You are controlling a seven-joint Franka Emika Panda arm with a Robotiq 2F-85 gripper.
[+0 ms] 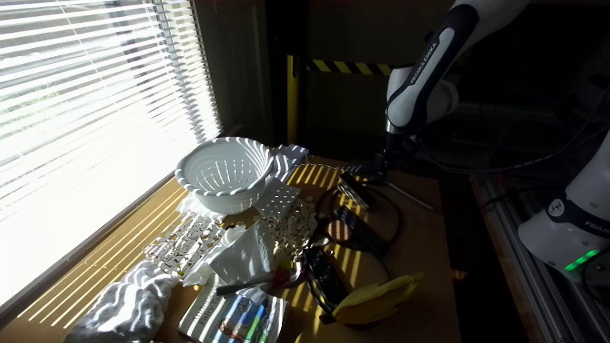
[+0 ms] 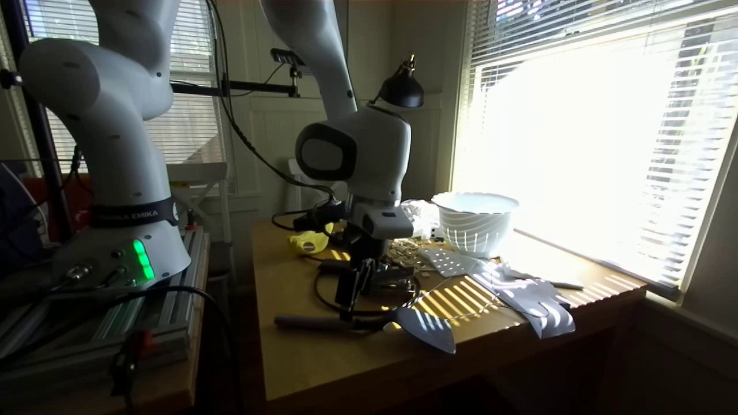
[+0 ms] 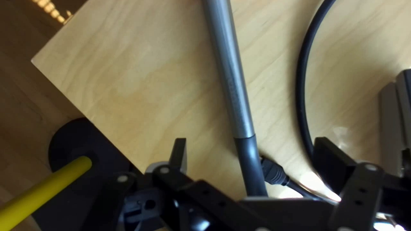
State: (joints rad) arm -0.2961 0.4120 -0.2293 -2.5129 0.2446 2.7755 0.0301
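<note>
One claw (image 3: pixel 250 147) (spread wide) straddles an ungripped spatula handle (image 3: pixel 236 96).

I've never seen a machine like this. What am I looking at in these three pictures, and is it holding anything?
The white machine is a robot arm, and its hand is a two-fingered gripper. Two pictures come from cameras standing outside the robot; the close-up comes from a camera on its wrist. On the wooden table lie a spatula, a black cable, a white colander and a book, among other clutter. Nothing is held: the jaws stand wide apart, and in the wrist view the spatula's handle runs between them with space on both sides.
</note>
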